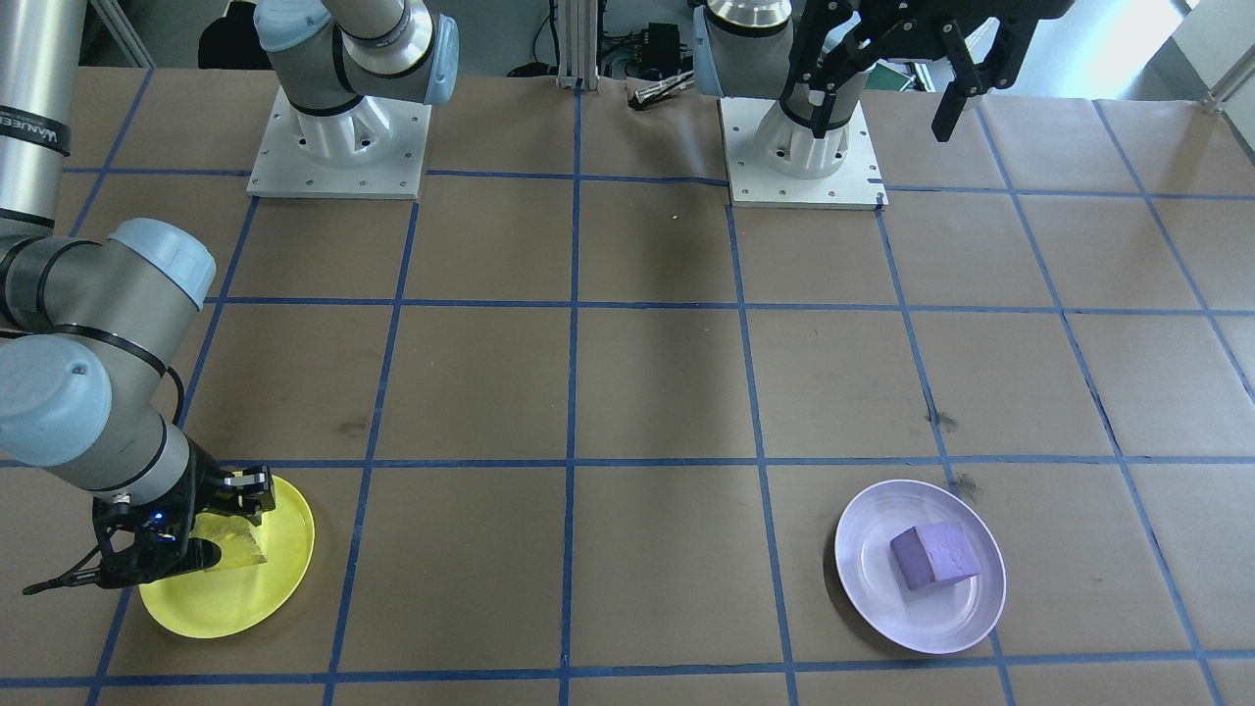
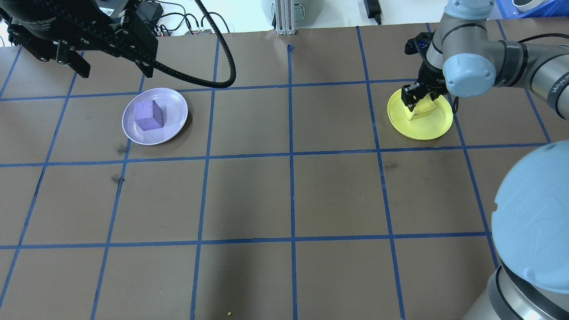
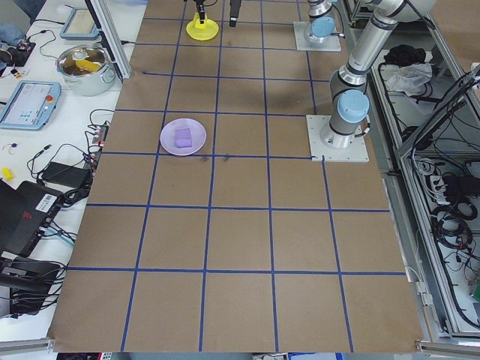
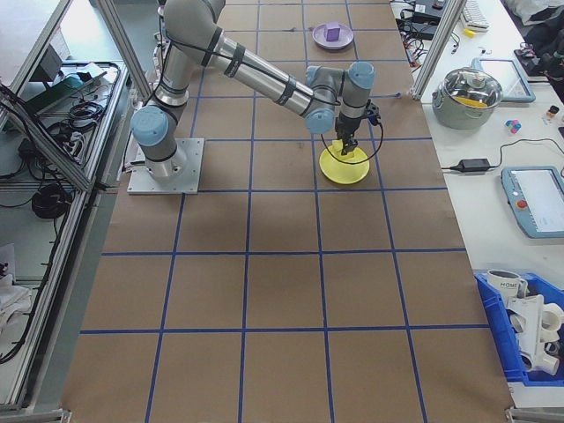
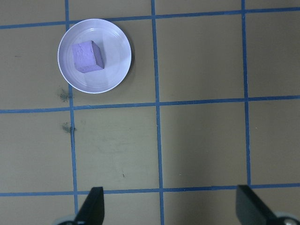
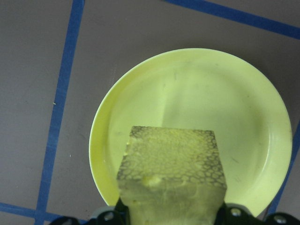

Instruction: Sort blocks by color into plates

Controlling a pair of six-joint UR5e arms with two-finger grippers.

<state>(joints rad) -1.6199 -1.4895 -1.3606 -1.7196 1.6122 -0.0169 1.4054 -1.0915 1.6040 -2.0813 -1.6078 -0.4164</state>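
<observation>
The yellow block (image 6: 171,164) is clamped in my right gripper (image 2: 415,104), which is shut on it over the yellow plate (image 6: 197,93). The front-facing view shows this block (image 1: 235,544) tilted above the plate (image 1: 265,588); whether it touches the plate I cannot tell. On the other side, the purple block (image 2: 149,115) lies inside the lavender plate (image 2: 175,111), also visible from the left wrist as block (image 5: 86,57) and plate (image 5: 117,51). My left gripper (image 5: 171,208) hangs open and empty, high above the table and back from that plate.
Brown paper with a blue tape grid (image 2: 291,155) covers the table. Two arm bases (image 1: 338,147) (image 1: 804,157) stand at the robot's edge. A side bench beyond the plates carries a metal pot (image 3: 86,66), tablets and cables.
</observation>
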